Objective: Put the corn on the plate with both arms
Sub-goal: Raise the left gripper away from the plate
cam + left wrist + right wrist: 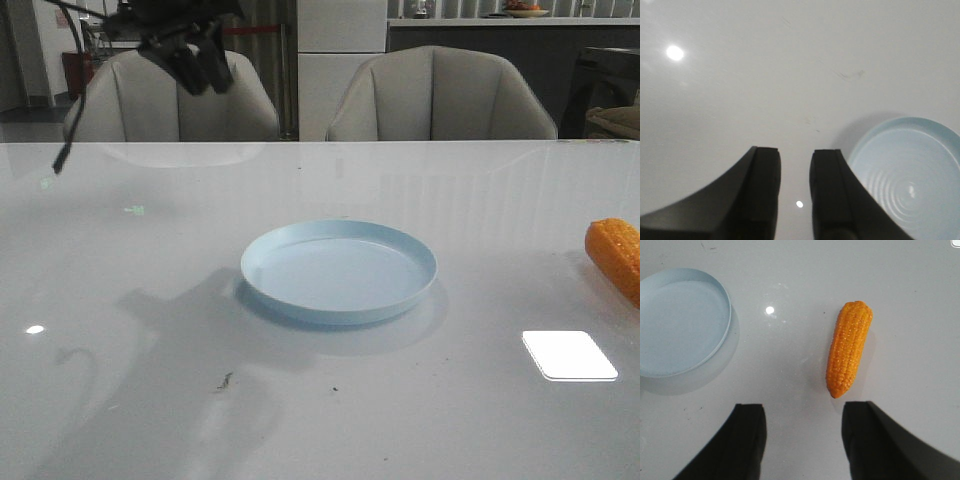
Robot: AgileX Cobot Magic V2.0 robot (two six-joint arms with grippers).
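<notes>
- While the corn [850, 347] lies flat on the grey table [120, 300], it sits well to the right of the plate [339, 271], apart from it.
- Right gripper [802, 440] hovers above the table, fingers spread wide and holding nothing, the corn's narrow tip near one finger in its view.
- Left gripper [795, 192] hangs high beside the plate, fingers slightly parted, holding nothing.
- Plate has nothing in it.

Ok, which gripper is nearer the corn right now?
Right. The right gripper hangs open well above the corn, the cob's tip near its fingers in its view. The left gripper is over by the plate, with no corn in its view.
</notes>
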